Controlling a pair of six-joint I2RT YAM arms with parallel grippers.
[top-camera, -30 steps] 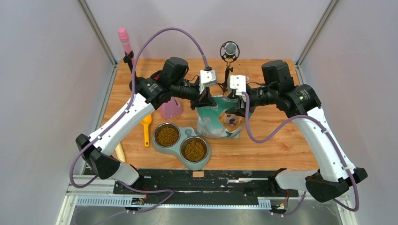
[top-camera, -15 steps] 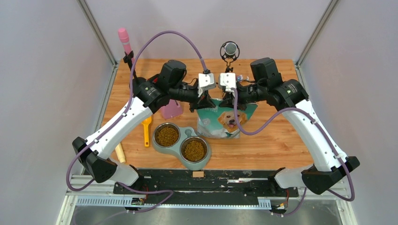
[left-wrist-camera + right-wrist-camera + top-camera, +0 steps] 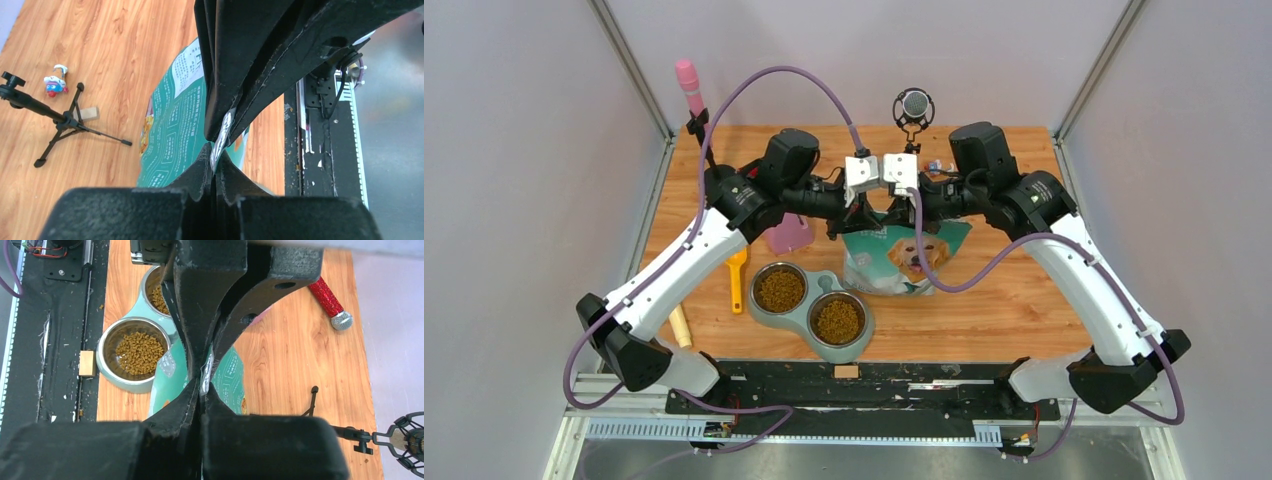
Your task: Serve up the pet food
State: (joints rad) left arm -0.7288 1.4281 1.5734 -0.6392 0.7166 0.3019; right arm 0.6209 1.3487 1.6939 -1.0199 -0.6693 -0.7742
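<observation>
A teal-and-silver pet food bag with a golden dog on it stands upright mid-table. My left gripper is shut on the bag's top edge at its left end; the silver seam shows pinched between its jaws. My right gripper is shut on the same top edge just to the right, close to the left one. Brown kibble fills both steel bowls of a teal double feeder in front of the bag; kibble also shows in the right wrist view.
A pink scoop and a yellow scoop lie left of the bag. A microphone on a small tripod stands at the back, with a small toy figure near it. A red microphone lies on the wood.
My right gripper has moved left along the bag's top edge toward the left gripper, and the right arm has swung inward. The left gripper has shifted only slightly.
</observation>
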